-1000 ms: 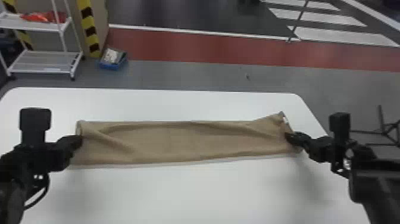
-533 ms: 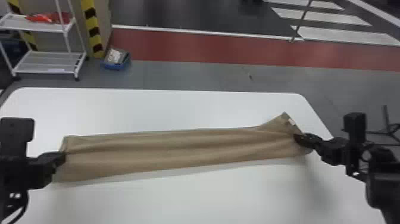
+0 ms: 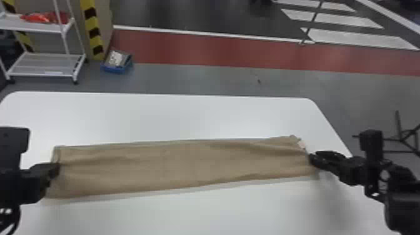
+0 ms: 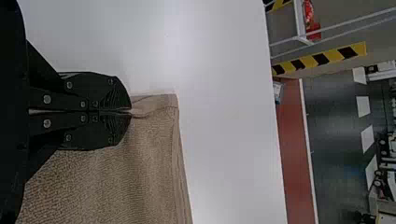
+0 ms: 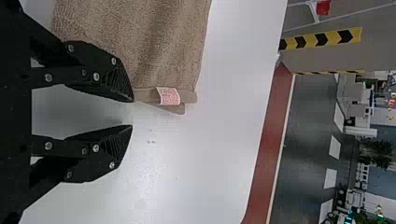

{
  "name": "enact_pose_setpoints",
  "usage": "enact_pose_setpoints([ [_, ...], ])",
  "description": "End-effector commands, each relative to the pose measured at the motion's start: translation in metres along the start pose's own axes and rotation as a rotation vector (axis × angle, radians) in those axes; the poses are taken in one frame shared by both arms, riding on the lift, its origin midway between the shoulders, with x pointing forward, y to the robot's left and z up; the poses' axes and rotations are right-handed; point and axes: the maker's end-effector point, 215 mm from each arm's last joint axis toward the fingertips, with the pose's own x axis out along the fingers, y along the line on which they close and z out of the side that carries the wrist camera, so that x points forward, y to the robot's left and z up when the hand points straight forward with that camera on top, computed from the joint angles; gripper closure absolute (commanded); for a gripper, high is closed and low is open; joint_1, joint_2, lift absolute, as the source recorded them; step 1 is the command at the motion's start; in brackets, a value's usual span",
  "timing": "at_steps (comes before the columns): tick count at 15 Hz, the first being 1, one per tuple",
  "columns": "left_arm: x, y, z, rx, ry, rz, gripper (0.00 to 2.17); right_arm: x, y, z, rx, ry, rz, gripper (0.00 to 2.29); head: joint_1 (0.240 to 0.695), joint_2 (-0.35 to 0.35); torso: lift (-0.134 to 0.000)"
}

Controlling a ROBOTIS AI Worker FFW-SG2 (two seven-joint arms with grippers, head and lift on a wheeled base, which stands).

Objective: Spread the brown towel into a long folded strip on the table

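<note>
Black arms [image 3: 372,168], blocky in places. The black fingers [image 5: 102,135] taper to ridged tips [image 5: 123,138] and bear round silver screws [image 5: 95,148]. One dark cable [image 3: 16,219] curves.

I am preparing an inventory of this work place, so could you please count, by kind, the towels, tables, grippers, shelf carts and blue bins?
Brown towel: 1
White table: 1
Grippers: 2 (left gripper, right gripper)
White shelf cart: 1
Blue bin: 1
Total: 6
</note>
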Motion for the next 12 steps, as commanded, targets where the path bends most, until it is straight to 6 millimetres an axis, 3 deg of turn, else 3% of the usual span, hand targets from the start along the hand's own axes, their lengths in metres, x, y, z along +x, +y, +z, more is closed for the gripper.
enact_pose_setpoints([
  [1, 0.001, -0.004, 0.016, 0.007, -0.062, -0.007, 1.20, -0.004, 0.001, 0.005, -0.003, -0.021, -0.002, 0.08, 0.695, -0.198, -0.119],
  [2, 0.002, -0.005, 0.019, 0.007, -0.074, -0.008, 1.00, -0.006, -0.001, 0.007, -0.002, -0.027, -0.010, 0.08, 0.695, -0.199, -0.119],
  [3, 0.002, -0.005, 0.022, 0.008, -0.091, -0.009, 0.59, -0.007, -0.002, 0.011, 0.000, -0.037, -0.013, 0.08, 0.695, -0.201, -0.119],
  [4, 0.002, -0.005, 0.025, 0.008, -0.104, -0.008, 0.34, -0.008, 0.000, 0.017, -0.003, -0.048, -0.013, 0.08, 0.695, -0.202, -0.119],
  [5, 0.003, -0.004, 0.029, 0.009, -0.122, -0.002, 0.20, -0.008, 0.002, 0.021, -0.004, -0.058, -0.011, 0.08, 0.695, -0.203, -0.119],
  [12, -0.007, 0.024, 0.051, 0.009, -0.204, 0.133, 0.15, -0.032, 0.033, 0.063, 0.007, -0.152, 0.013, 0.08, 0.695, -0.152, -0.119],
])
